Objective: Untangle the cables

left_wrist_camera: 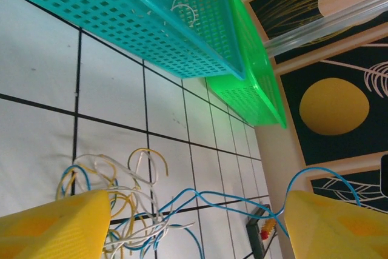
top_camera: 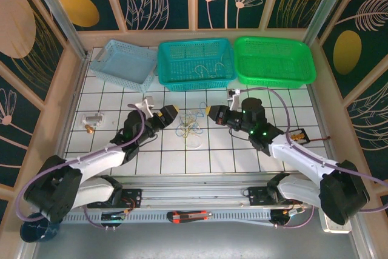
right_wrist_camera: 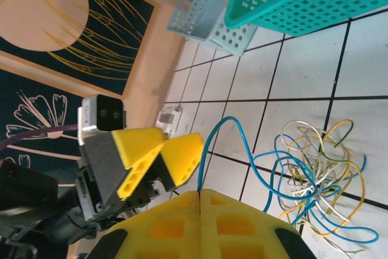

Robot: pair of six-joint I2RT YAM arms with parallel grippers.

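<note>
Both arms [top_camera: 115, 153] lean inward over the cables [top_camera: 191, 127], right pincer [right_wrist_camera: 200, 197] clamped apparently on a blue one, left pincer [left_wrist_camera: 197, 225] agape

walls [top_camera: 36, 4]: dark floral panels | table [top_camera: 170, 162]: white gridded tiles

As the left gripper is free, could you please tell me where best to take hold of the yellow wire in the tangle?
Probably grip the yellow wire at its arch, which juts from the cables toward the teal basket, clear of most strands; come from that side, jaws straddling it.
</note>
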